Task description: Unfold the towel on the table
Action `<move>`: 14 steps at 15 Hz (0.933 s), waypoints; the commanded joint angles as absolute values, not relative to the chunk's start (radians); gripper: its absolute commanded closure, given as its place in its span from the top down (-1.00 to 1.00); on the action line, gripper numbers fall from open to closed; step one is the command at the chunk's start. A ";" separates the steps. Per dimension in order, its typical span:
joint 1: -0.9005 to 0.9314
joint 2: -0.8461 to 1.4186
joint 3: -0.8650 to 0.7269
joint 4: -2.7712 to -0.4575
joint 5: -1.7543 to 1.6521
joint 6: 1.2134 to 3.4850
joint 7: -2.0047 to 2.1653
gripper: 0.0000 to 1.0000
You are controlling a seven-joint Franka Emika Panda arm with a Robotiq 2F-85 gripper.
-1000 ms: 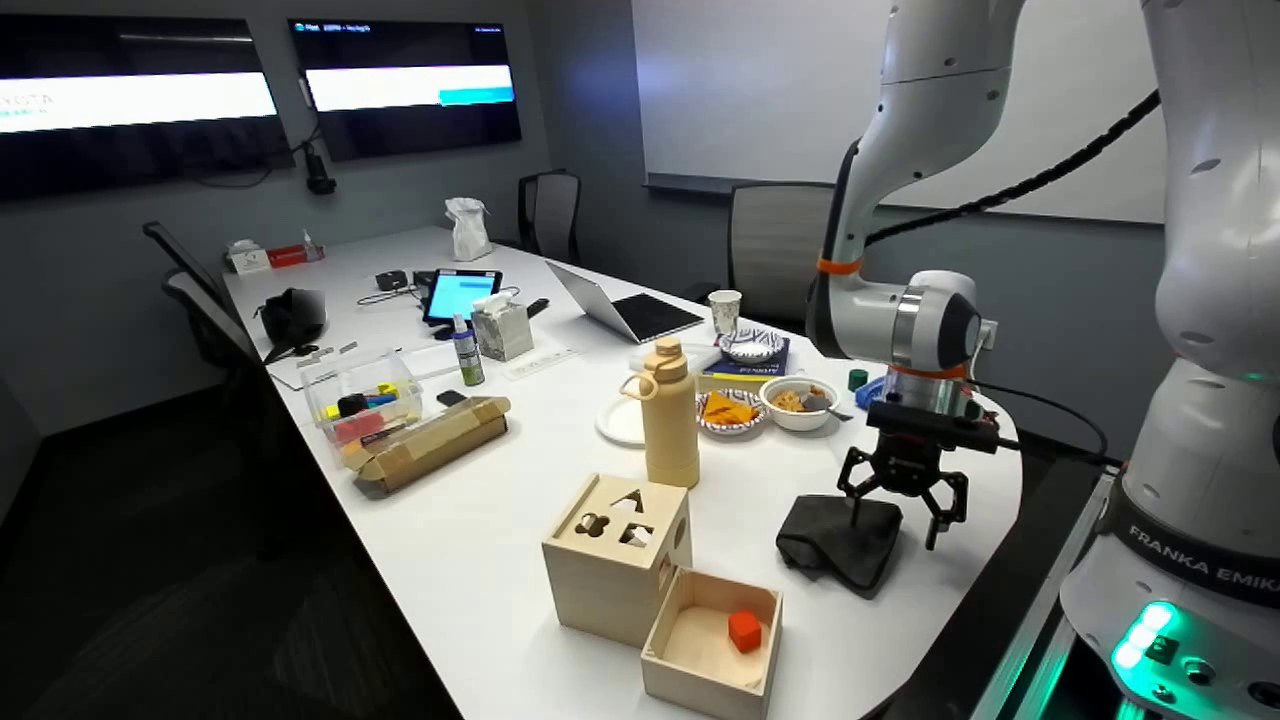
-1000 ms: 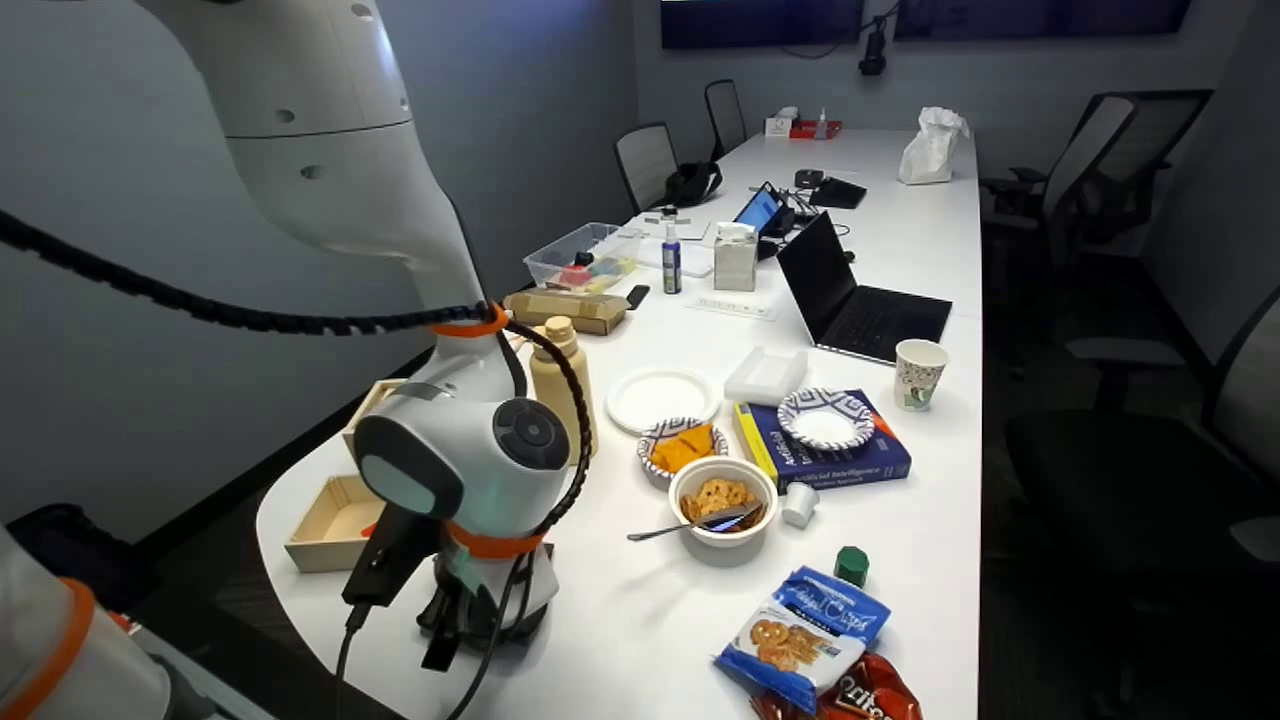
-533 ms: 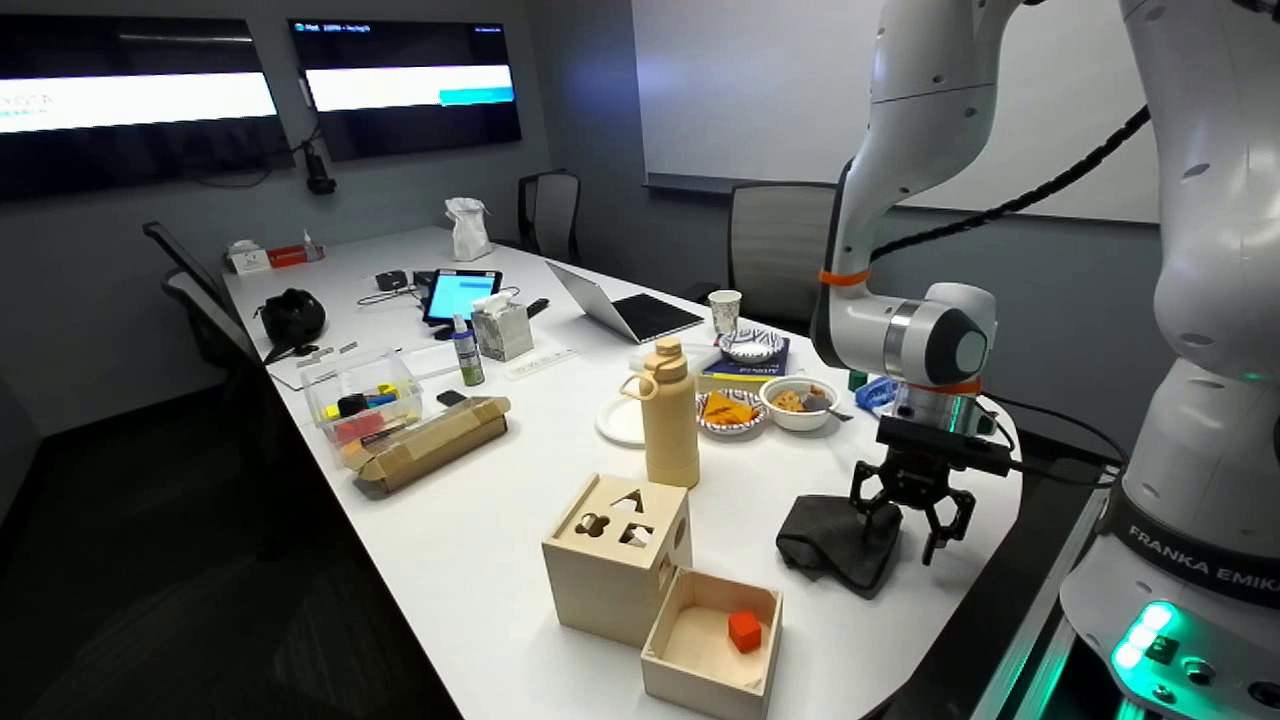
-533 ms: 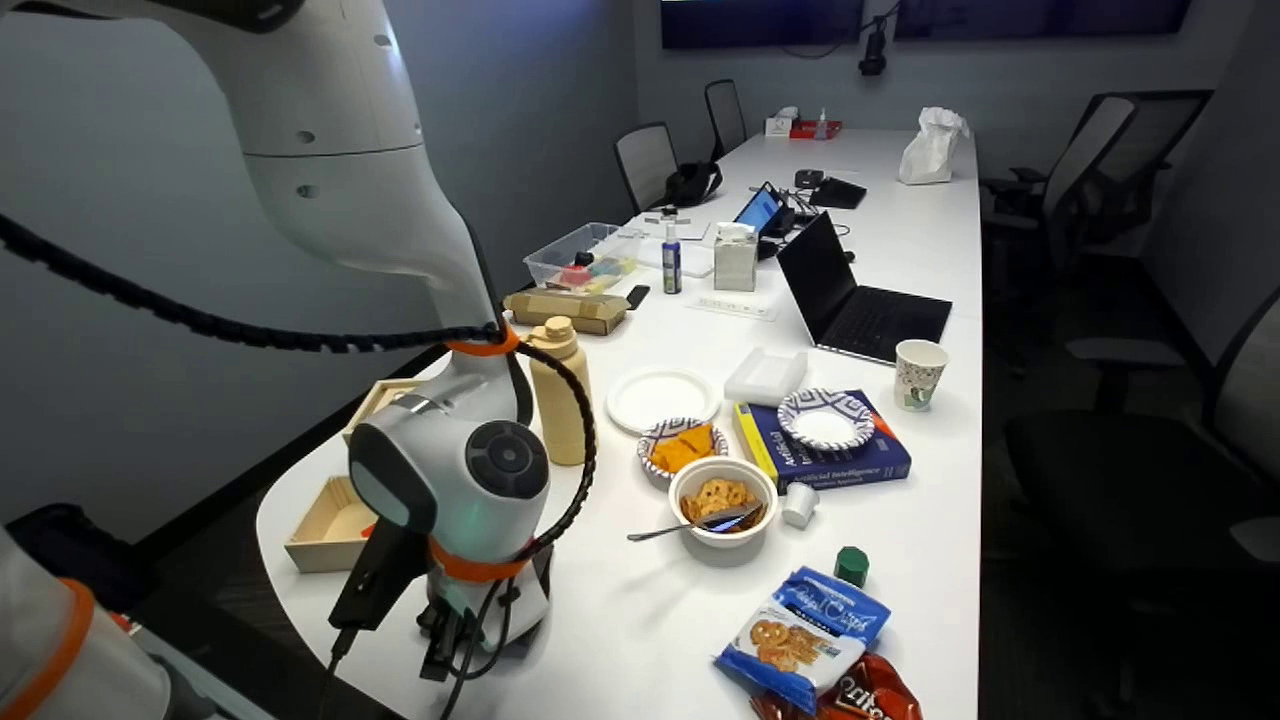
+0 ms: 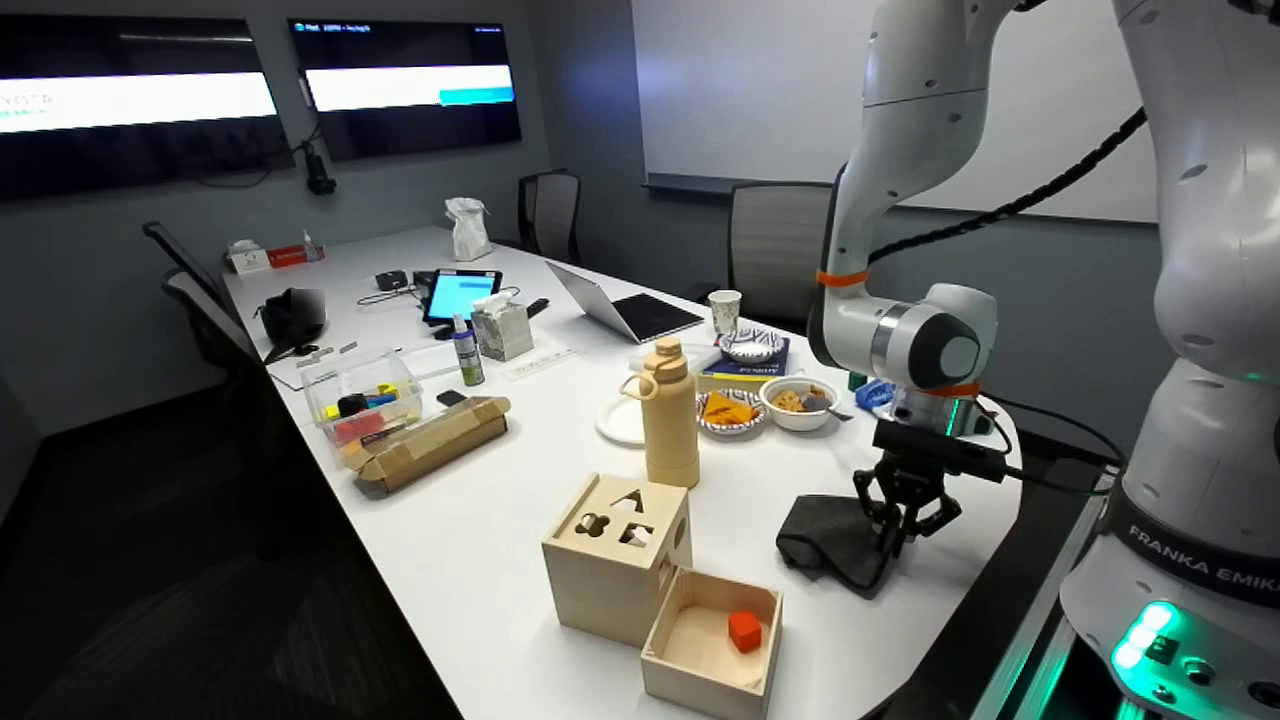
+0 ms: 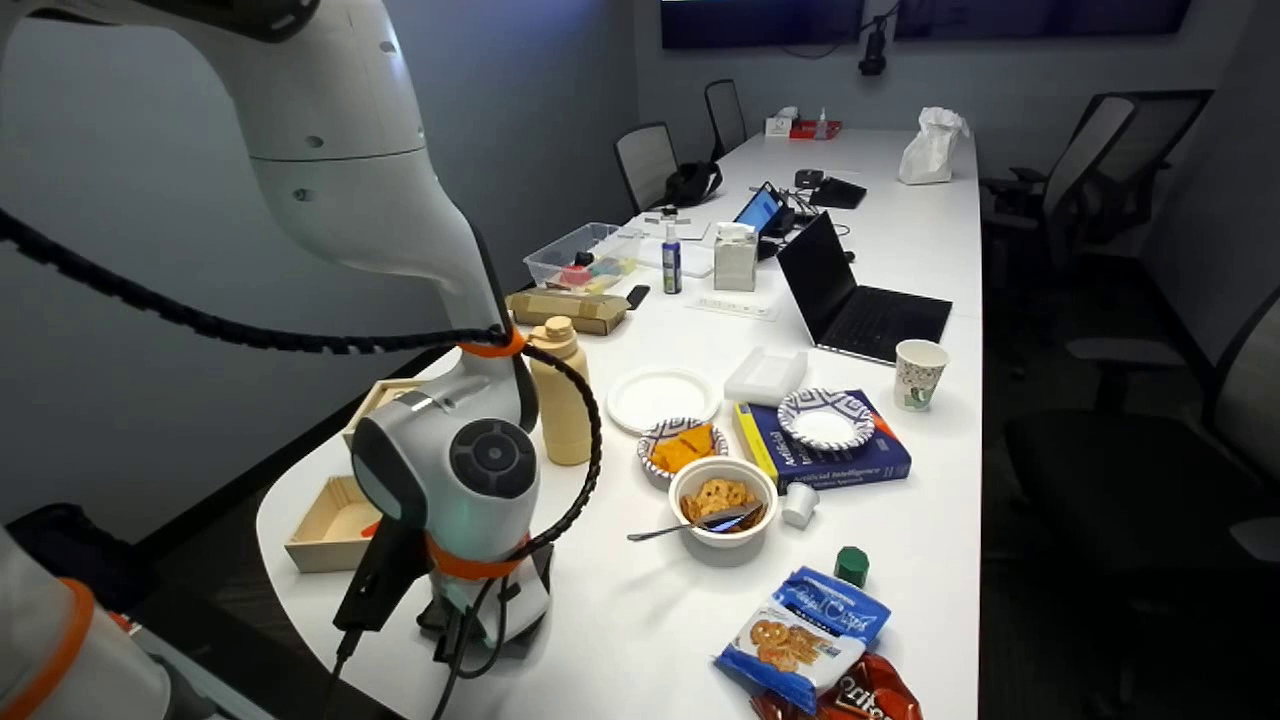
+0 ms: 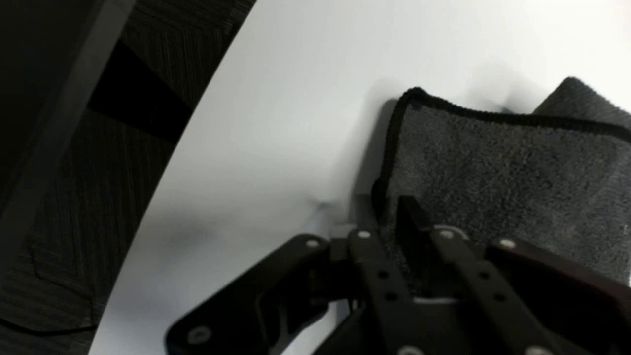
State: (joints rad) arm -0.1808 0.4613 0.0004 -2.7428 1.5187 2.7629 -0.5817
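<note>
The dark grey towel [image 5: 825,535] lies folded and rumpled near the table's rounded end in an exterior view. My gripper [image 5: 893,547] points down at the side of it nearest the robot's base. In the wrist view the towel [image 7: 517,172] fills the right side, its black-hemmed edge running between the fingertips of the gripper [image 7: 388,209]. The jaws stand close together with a narrow gap, and grey cloth shows in that gap. Whether the pads press on the cloth cannot be made out. In an exterior view the wrist [image 6: 470,500] hides most of the gripper and towel.
A wooden shape-sorter cube [image 5: 600,590] and an open wooden box [image 5: 700,690] with a red block [image 5: 745,632] stand near the towel. A tan bottle [image 5: 670,430] and a snack bowl [image 5: 798,408] are farther back. The table edge [image 7: 182,130] runs beside the gripper.
The fingers were wide apart and have drawn in around the towel's edge. The gripper first moved slightly down. The towel stays in place.
</note>
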 commanded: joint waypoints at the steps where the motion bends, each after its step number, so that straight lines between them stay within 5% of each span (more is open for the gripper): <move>1: -0.173 0.519 0.018 -2.695 1.608 2.796 -0.667 -1.00; 14: -0.127 0.399 0.057 -2.745 1.864 2.929 -0.946 -1.00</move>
State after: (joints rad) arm -0.1518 0.4570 0.0248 -2.7430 1.7347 2.8711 -0.8139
